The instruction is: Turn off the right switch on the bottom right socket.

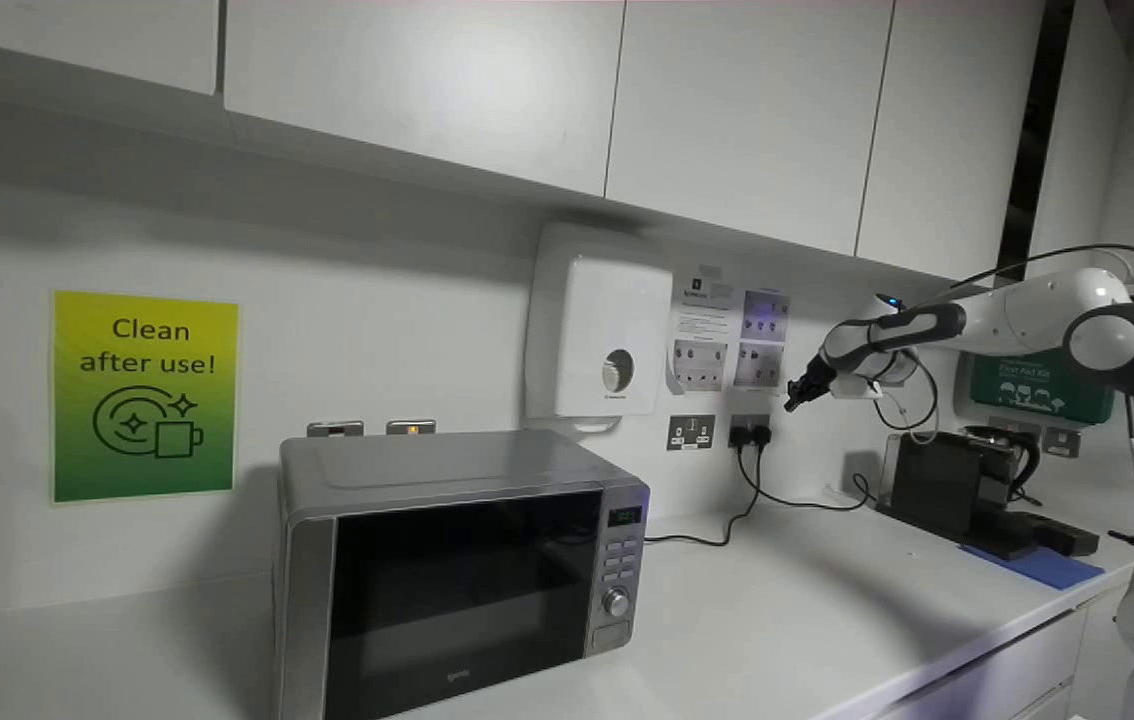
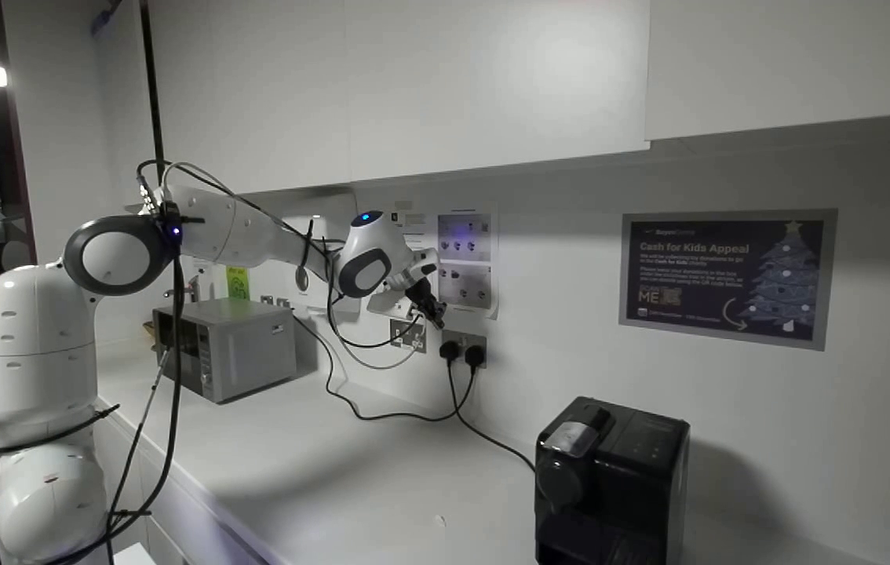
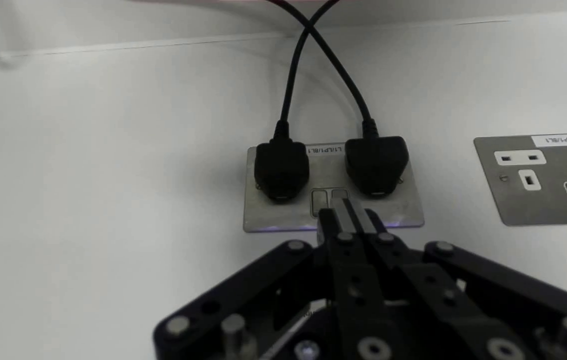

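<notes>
pinched together, the gripper [image 3: 348, 204] is near the socket [image 3: 327, 172], above the back edge of the bench [image 1: 777, 600].

In an exterior view, we look right from near the boxy silver microwave [image 1: 462, 575]; in an exterior view, left from near the boxy black coffee machine [image 2: 614, 482]. Both see the flat silver two-plug socket [image 3: 327, 172]; the wrist view faces it close, upside down.

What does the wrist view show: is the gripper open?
No, the gripper is shut, its two fingers side by side with only a thin dark line between them.
</notes>
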Motion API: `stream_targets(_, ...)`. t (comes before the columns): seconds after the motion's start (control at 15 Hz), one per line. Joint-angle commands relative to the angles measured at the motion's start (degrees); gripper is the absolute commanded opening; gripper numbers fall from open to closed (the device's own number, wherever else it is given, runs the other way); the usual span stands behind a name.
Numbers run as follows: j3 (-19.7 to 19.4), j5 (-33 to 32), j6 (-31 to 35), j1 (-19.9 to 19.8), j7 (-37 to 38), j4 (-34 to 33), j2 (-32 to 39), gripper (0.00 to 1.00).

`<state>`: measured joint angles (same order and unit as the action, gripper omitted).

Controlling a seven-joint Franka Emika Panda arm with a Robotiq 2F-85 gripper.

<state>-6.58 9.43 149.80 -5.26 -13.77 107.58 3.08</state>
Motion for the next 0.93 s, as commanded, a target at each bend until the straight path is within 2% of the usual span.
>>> stream_targets(0.0, 0.61, -0.25, -0.06, -0.51, 0.29, 0.05, 0.02, 0.01)
stream_targets(0.87, 0.68, -1.35, 0.64, -0.52, 1.11, -0.75, 2.35, 0.00)
